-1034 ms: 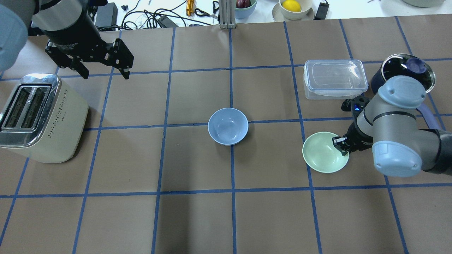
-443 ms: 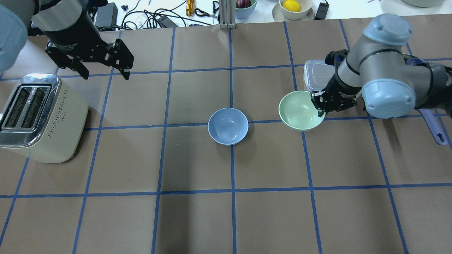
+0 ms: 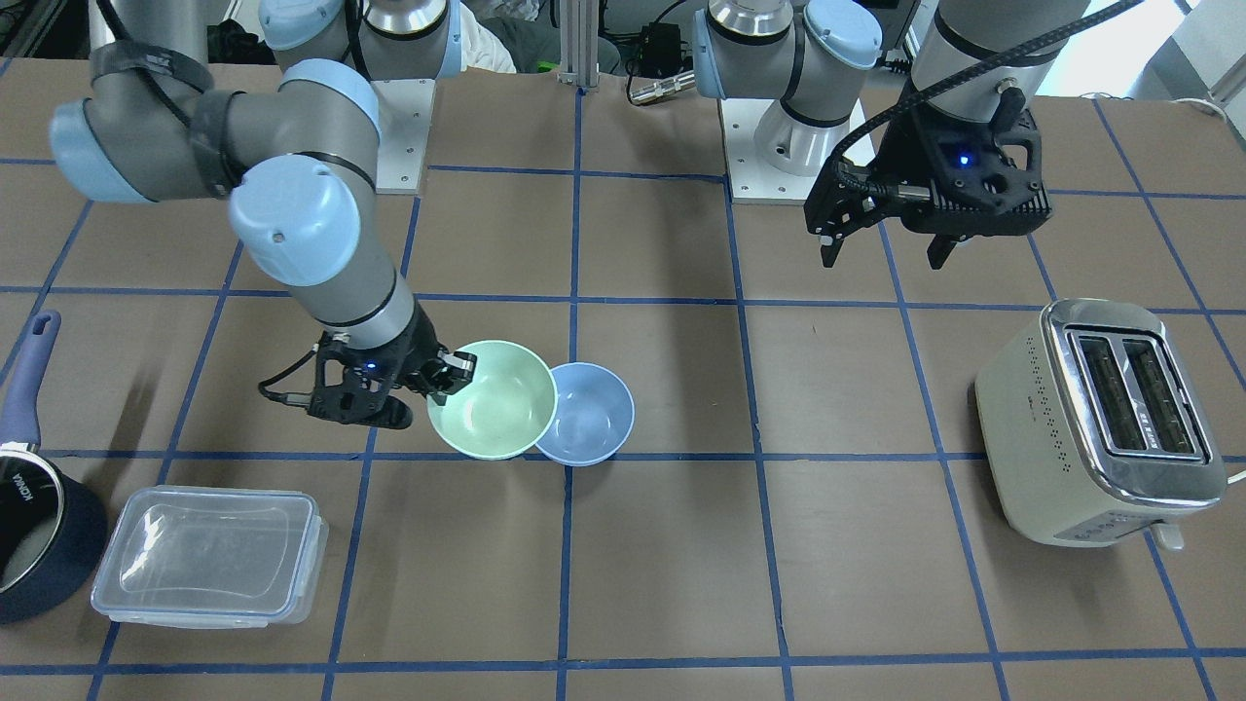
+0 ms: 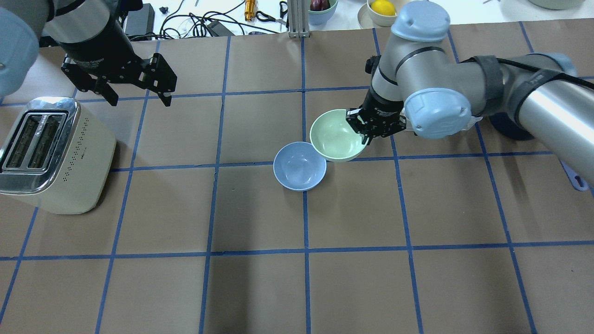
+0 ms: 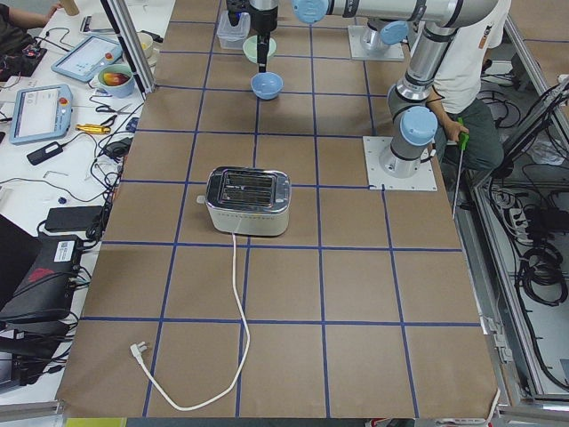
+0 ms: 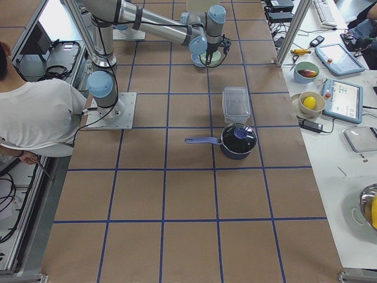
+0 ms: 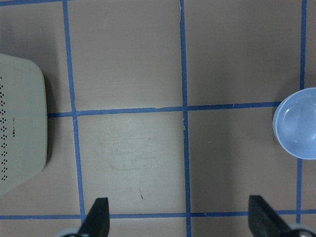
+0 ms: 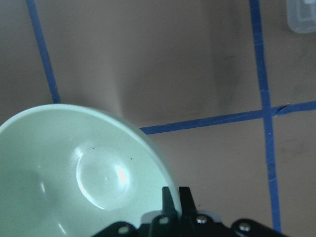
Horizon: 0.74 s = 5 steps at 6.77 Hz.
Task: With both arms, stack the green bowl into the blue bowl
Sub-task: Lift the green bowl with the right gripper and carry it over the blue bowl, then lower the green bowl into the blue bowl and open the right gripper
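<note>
The green bowl (image 4: 332, 134) hangs above the table, gripped at its rim by my right gripper (image 4: 363, 131), which is shut on it. In the right wrist view the fingers (image 8: 170, 197) pinch the bowl's edge (image 8: 74, 168). The blue bowl (image 4: 299, 166) sits on the table at the centre. The green bowl is just beyond it and to its right, and their rims overlap in the front view (image 3: 492, 399). My left gripper (image 4: 139, 99) is open and empty, high over the far left of the table. Its wrist view shows the blue bowl (image 7: 297, 123) at the right edge.
A cream toaster (image 4: 51, 157) stands at the left, its cord trailing along the table (image 5: 236, 302). A clear lidded container (image 3: 209, 555) and a dark navy saucepan (image 3: 29, 526) sit on the right side, behind my right arm in the overhead view.
My right arm has lifted the green bowl and carried it left and away, from the right side to beside the blue bowl. The left arm has not moved.
</note>
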Motion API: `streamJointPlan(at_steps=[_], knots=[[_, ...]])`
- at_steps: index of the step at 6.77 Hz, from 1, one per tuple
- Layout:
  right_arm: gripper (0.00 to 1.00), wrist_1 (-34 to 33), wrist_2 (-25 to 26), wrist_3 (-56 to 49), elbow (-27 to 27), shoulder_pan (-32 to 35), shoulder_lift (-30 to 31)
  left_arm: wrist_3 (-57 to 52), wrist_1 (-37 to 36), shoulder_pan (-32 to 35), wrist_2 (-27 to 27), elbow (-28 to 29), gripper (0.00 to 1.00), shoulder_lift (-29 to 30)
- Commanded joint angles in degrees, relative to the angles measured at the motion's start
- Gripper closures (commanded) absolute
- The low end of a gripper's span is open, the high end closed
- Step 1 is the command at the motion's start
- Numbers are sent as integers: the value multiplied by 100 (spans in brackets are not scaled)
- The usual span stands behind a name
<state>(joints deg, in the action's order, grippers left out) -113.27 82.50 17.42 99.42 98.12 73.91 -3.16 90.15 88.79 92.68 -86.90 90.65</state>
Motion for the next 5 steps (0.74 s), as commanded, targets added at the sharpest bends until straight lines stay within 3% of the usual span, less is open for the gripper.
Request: streamJointPlan(at_steps=[1,5], knots=[[100,-37,-328,253,-45,409,-245,0,3,6,-4,-2,0,-12],[100,-413,-348,245,-10,479,-508,-9,-6,-11,-110,25,0,-39]])
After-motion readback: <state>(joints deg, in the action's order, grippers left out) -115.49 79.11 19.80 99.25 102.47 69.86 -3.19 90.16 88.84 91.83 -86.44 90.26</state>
